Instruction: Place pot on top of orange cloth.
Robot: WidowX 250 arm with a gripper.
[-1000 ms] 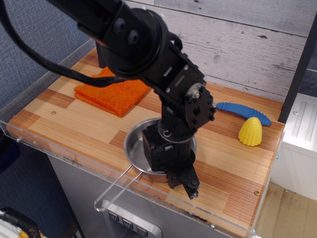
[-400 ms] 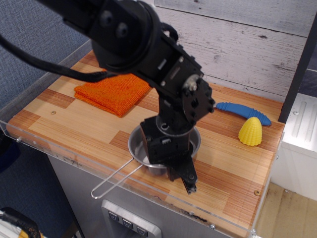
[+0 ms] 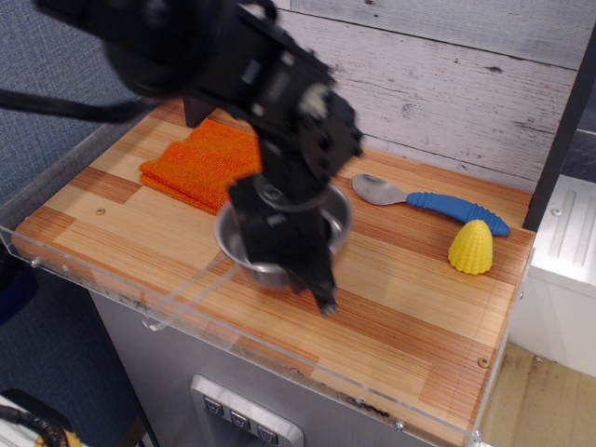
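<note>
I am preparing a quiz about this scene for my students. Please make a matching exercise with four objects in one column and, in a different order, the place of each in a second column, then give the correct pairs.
Objects:
1. pot
2. orange cloth
3. spoon
4. corn toy

Places:
A. lying near the back wall, blue handle pointing right
B. standing at the right side of the table, in front of a blue handle
C. under the gripper, at the middle of the table
D. flat at the back left of the table

Pairs: 1-C, 2-D, 3-A, 4-B
</note>
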